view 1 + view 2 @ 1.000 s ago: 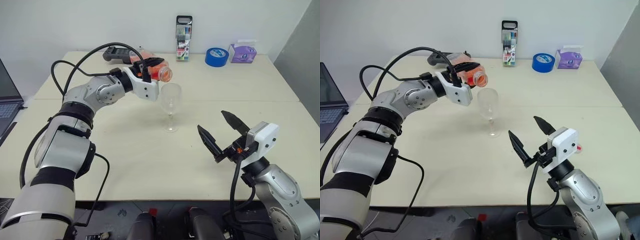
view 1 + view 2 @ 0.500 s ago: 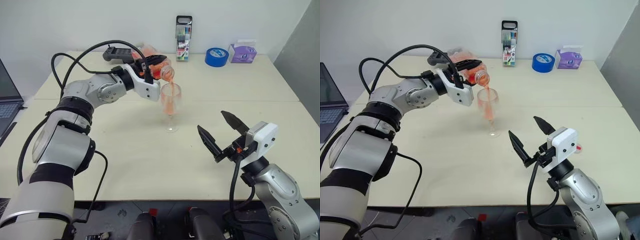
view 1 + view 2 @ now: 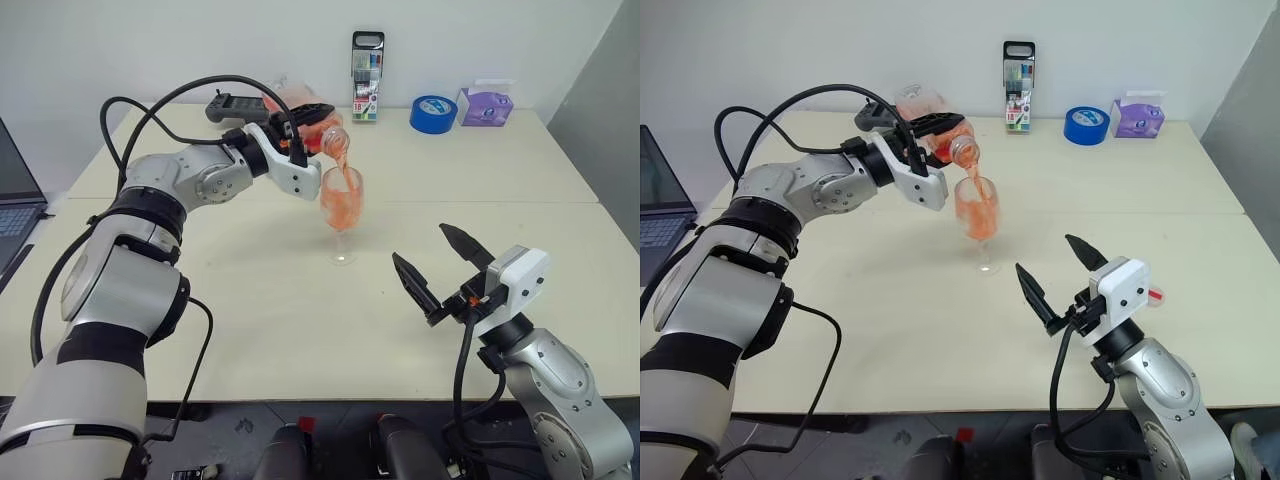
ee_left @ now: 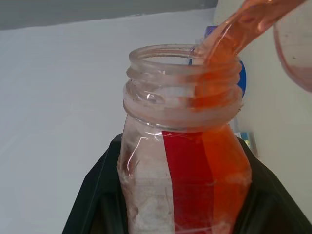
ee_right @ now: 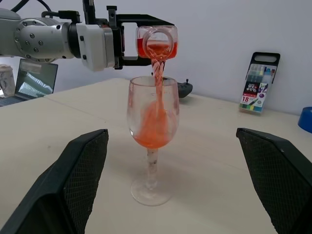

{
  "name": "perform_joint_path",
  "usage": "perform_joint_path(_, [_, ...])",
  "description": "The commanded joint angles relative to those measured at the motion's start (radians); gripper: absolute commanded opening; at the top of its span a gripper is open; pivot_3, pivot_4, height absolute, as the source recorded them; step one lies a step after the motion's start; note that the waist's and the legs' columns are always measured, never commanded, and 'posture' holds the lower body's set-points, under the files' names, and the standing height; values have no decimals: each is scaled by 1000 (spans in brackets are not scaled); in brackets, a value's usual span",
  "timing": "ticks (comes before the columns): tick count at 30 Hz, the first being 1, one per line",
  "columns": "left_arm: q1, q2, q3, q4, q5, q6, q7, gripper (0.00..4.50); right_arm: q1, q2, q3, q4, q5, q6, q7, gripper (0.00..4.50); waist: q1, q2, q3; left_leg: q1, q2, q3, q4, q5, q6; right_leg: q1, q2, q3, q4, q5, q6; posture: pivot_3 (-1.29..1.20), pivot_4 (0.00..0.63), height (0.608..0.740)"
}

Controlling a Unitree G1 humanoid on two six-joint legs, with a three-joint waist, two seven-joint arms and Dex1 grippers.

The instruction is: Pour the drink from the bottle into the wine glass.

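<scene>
Since a second ago the bottle [image 3: 940, 135] has tipped further, its mouth now dipping over the rim of the wine glass [image 3: 978, 215], and the drink [image 5: 155, 122] that was not yet flowing then now falls in a twisting orange-red stream into the bowl, which was empty and now holds liquid in its lower part.

One left gripper [image 5: 127, 40] is clamped on the one bottle, a black finger [image 4: 92, 195] on each side of its body, holding it nearly level above the glass; the bottle's mouth is uncapped. One right gripper [image 3: 445, 268] hangs with its two fingers spread wide and nothing between them, near the front of the surface [image 3: 250, 330] and well apart from the glass.

One wine glass stands upright on its foot near the middle of the surface, with bare top all around it.

Along the far edge lie one tall clear case of pens [image 3: 367, 63], one roll of blue tape [image 3: 433, 113], one purple packet [image 3: 485, 105] and one dark handset [image 3: 232, 106], all well behind the glass. A laptop [image 3: 662, 205] sits off the left edge. The wide front and right parts of the surface lie bare.
</scene>
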Motion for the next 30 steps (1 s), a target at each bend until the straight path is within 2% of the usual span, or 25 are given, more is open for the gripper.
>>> perform_joint_path(1, [-45,20,11,-2,-12,-2,28,1923,0,1,2,-17,-4,-30,7,4500,0,0,0,0,0,0,0,0,0,0,0,0,0,0,0,0,150,740])
perform_joint_path(22, [-35,9,37,24,-65,-2,-20,1922,-3,2,13,-8,-14,-33,16,4500,0,0,0,0,0,0,0,0,0,0,0,0,0,0,0,0,150,740])
perform_joint_path(30, [25,-68,252,40,-455,-21,-451,1922,-45,-5,14,-16,9,-7,33,4500,-2,0,0,0,0,1,1,0,0,0,0,0,1,0,0,0,150,740])
